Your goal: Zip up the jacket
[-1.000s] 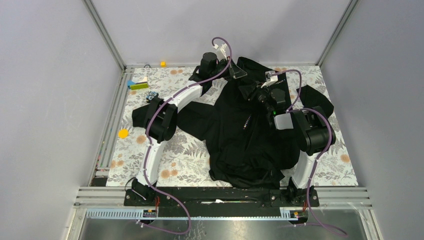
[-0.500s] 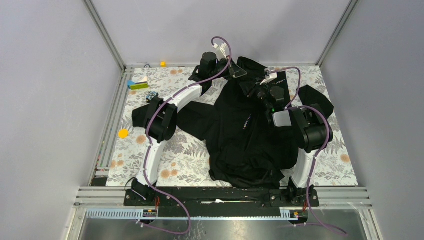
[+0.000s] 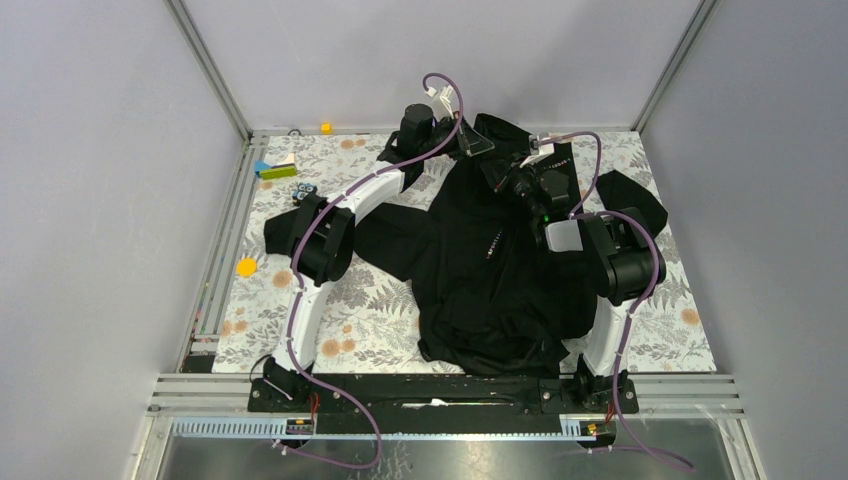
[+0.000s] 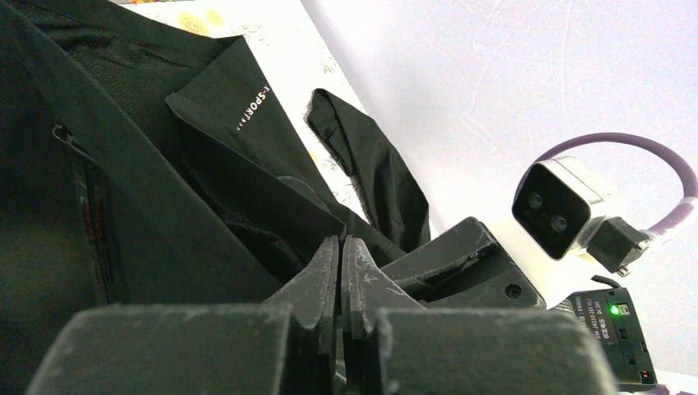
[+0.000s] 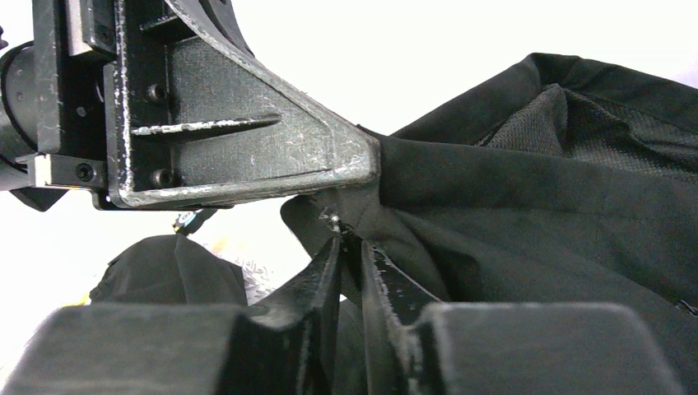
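**Desk:** What's on your screens?

**Me:** Biggest thing is the floral-patterned table (image 3: 370, 310). The jacket (image 3: 480, 270) is sprawled over its middle and right side. Its hem is toward the arm bases and its collar is at the far edge. I can't tell from above how far the zip is done up.

**Desk:** And the arms?

**Me:** I have both reaching to the collar end. The left gripper (image 4: 340, 240) has its fingers pressed together on collar fabric, which pulls taut from the tip. The right gripper (image 5: 347, 239) sits just beneath that tip, its fingers pinched on the jacket's edge.

**Desk:** Anything smaller?

**Me:** Along the left side there's a green block (image 3: 275, 171) and a yellow disc (image 3: 246, 267). An orange cube (image 3: 326, 127) sits at the far rail.
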